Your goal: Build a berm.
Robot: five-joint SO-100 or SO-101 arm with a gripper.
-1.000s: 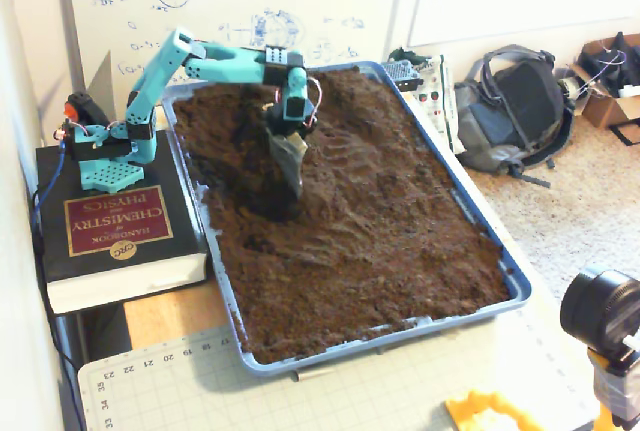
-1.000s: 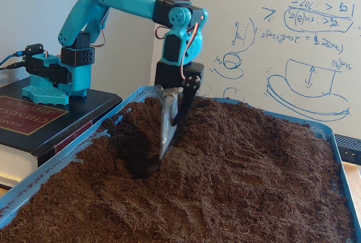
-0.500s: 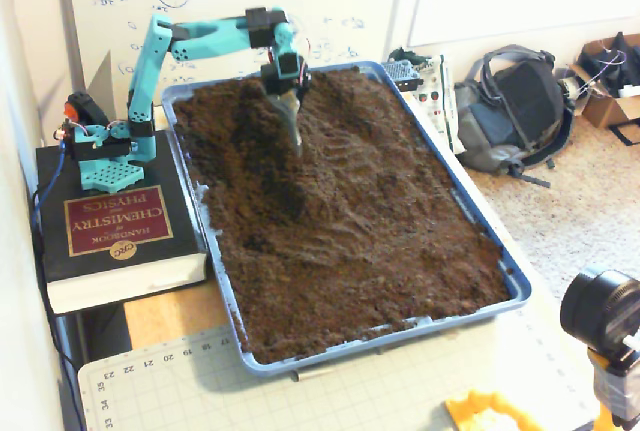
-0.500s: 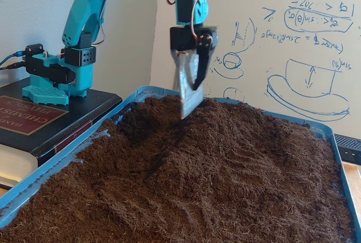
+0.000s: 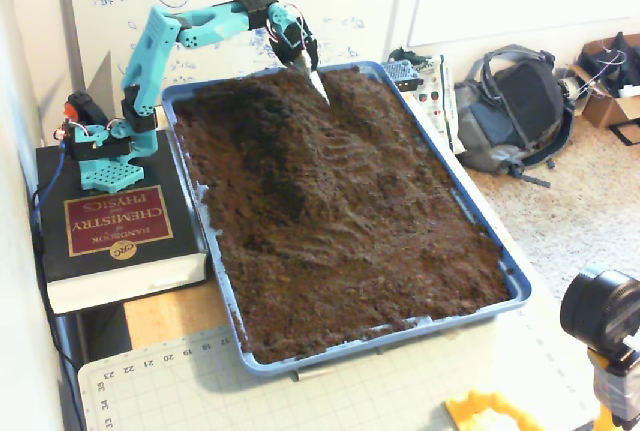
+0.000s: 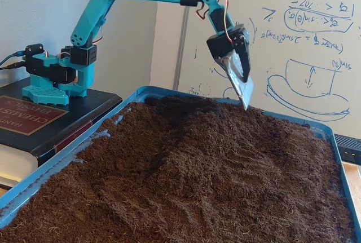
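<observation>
Toward the far half of the blue tray (image 5: 515,286), nearer the arm's side: the berm (image 5: 285,146) (image 6: 169,127), a lumpy raised ridge of dark brown soil, running from the back rim down toward mid-tray, with a shadowed hollow along its left flank in the high fixed view. Flatter raked soil (image 5: 400,241) fills the rest of the tray. Gripper (image 5: 318,83) (image 6: 243,93) hangs in the air above the back end of the ridge, tilted, clear of the soil; its fingers sit together against a pale scoop-like blade, no gap visible between them. Teal arm (image 5: 200,29) is mounted on a chemistry handbook (image 5: 115,221) left of the tray. Whiteboard (image 6: 304,45) with blue sketches behind.
</observation>
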